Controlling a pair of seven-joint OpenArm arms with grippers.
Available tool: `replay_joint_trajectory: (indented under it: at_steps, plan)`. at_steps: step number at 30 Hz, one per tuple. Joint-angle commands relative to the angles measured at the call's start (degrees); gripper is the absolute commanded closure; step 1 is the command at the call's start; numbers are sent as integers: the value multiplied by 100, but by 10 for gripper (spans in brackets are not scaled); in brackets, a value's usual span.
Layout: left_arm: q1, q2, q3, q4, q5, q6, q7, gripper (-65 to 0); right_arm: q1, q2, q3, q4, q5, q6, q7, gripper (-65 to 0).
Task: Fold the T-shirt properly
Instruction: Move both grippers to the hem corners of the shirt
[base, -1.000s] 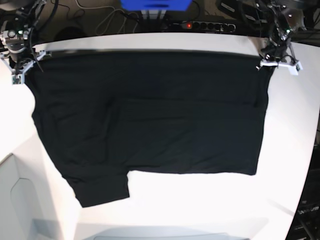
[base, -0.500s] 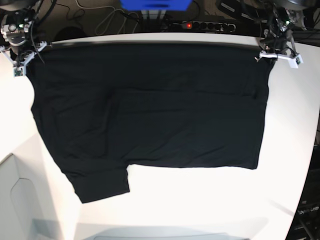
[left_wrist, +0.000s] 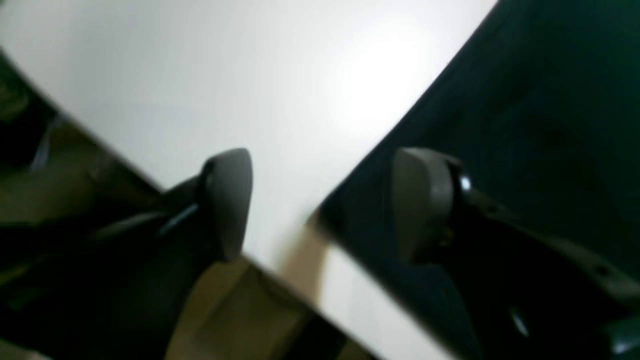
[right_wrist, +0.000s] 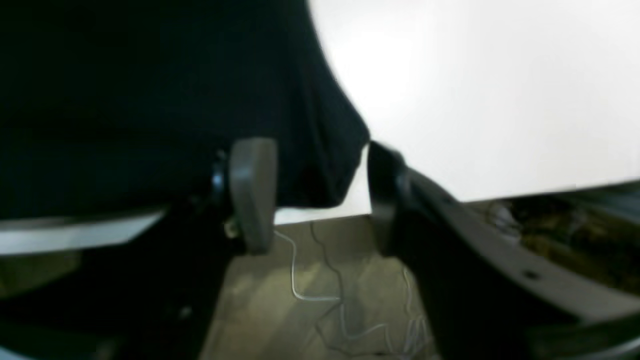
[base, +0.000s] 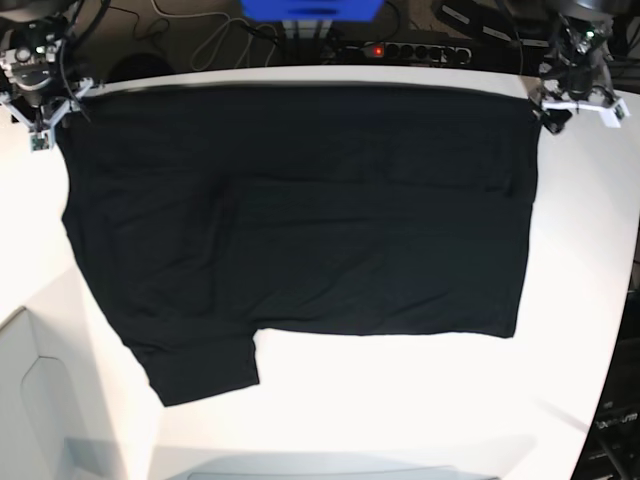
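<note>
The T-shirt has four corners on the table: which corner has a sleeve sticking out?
The near corner of the T-shirt on the base view's left: a short sleeve juts out below the hem there. The other corners end plain.

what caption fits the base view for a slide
Black T-shirt spread flat on the white table, both open grippers at its far corners.

Both wrist views are blurred; I cannot resolve cloth texture. T-shirt (base: 300, 220) shows only its plain black side; the underside is hidden against the table (base: 420, 400). Table's near edge is cut off by the base view's bottom.
</note>
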Motion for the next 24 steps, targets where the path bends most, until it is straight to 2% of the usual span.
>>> replay_joint_trajectory:
  at_steps: [1, 7, 11, 14, 18, 22, 24]
  plan:
    - [11, -53, -186, 197, 8, 1, -119, -424, 15, 76, 152, 197, -3, 84, 87, -330]
    - [-516, -202, -345, 496, 17, 1, -119, -425, 481, 102, 222, 452, -3, 84, 79, -336]
    - [-1263, -317, -301, 478, 61, 1, -119, -429, 1299, 102, 170, 400, -3, 84, 70, -336]
    - [-2011, -352, -134, 249, 78, 1, -119, -429, 2213, 182, -270, 57, -3, 84, 70, -337]
    - [-2934, -677, 605, -445, 465, 1, -136, -429, 3558, 393, -894, -1148, -12, 75, 79, -338]
    - [-3892, -721, 1282, -1500, 1037, 1, -172, -429, 4728, 604, -1219, -2677, -21, 66, 184, -337]
    - [-4446, -721, 1554, -2133, 1397, -8, -180, -429, 5264, 709, -1378, -3539, -21, 66, 421, -337]
